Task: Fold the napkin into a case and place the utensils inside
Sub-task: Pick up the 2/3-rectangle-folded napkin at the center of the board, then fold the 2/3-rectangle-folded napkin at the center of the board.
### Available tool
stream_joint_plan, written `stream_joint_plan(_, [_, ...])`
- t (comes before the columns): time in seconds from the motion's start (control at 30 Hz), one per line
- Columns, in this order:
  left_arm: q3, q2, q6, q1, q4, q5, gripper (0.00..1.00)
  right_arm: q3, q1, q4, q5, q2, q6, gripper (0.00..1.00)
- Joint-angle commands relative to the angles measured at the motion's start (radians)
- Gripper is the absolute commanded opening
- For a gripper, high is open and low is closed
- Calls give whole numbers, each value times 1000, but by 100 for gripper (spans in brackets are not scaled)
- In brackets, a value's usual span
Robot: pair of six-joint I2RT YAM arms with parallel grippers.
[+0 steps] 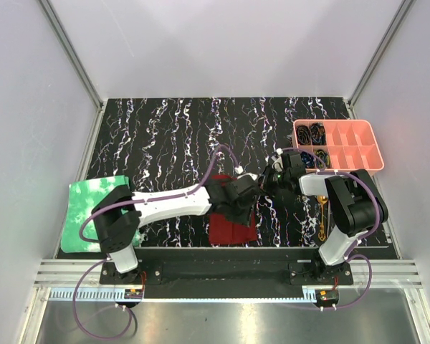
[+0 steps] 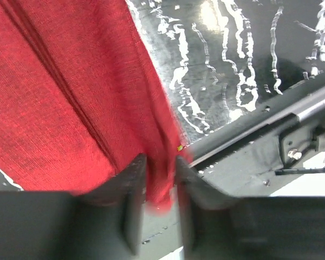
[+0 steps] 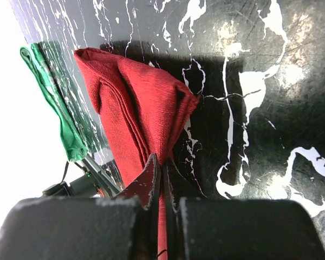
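Note:
The dark red napkin [image 1: 233,231] lies folded in several layers near the table's front edge, partly under the arms. My left gripper [image 1: 241,203] is shut on one edge of it; in the left wrist view the cloth [image 2: 70,97] bunches between the two fingers [image 2: 132,184]. My right gripper [image 1: 269,188] is shut on another edge of the napkin [image 3: 141,103], pinching a thin fold between its fingertips [image 3: 151,176] and lifting it into a peak. Gold utensils [image 1: 322,215] lie on the table to the right, beside the right arm, partly hidden by it.
A pink compartment tray [image 1: 358,147] with dark coiled items stands at the back right. A bright green sheet [image 1: 93,211] lies at the table's left edge and also shows in the right wrist view [image 3: 49,92]. The black marbled table [image 1: 172,136] ends at a metal rail [image 2: 271,135] in front.

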Motion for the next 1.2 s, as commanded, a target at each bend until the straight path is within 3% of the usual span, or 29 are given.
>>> stream_joint_plan(0.0, [-94,-163,-2,86,124,35,46,18,-5,42,-8,-30,2,0])
stream_joint_plan(0.07, [-152,-209,-27,181,208,67,47,17,-5,36,-6,-35,1,0])
stream_joint_plan(0.23, [-240,-165,-18,349,312,83,24,30,-2,14,0,-38,8,0])
stream_joint_plan(0.4, [-213,-27,14,394,354,60,11,82,28,-74,63,-55,-15,0])
stream_joint_plan(0.53, [-211,53,7,402,400,78,8,125,85,-177,176,-79,-4,0])
stream_joint_plan(0.8, [-226,107,-10,402,457,141,6,184,199,-219,268,-84,132,0])
stream_joint_plan(1.17, [-263,92,1,402,497,186,5,218,295,-110,392,6,353,0])
